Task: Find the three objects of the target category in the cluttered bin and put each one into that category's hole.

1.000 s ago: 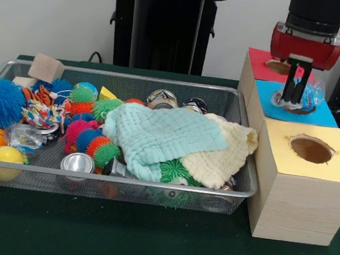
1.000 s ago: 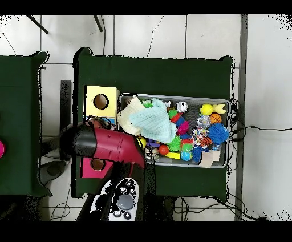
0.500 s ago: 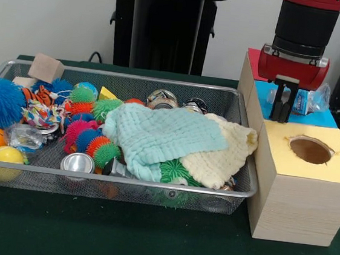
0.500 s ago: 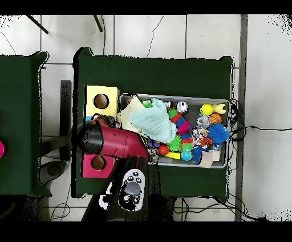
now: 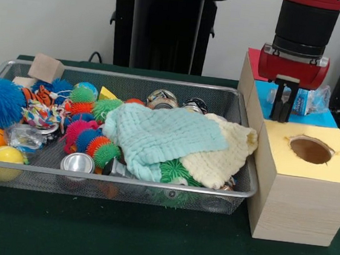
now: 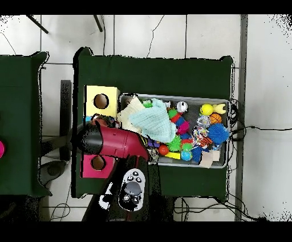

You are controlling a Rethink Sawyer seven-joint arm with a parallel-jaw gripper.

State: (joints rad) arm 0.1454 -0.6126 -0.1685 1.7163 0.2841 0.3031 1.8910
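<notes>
One claw (image 5: 283, 110) above blue-topped box (image 5: 317, 117), clear packet (image 5: 306, 100) just beside

light: bright, even, indoor | shadows: soft, faint | glare: none | focus: front view slightly soft

Red and black arm holding still, end effector (image 5: 284, 102) pointing straight down, fingers close together, empty
</notes>
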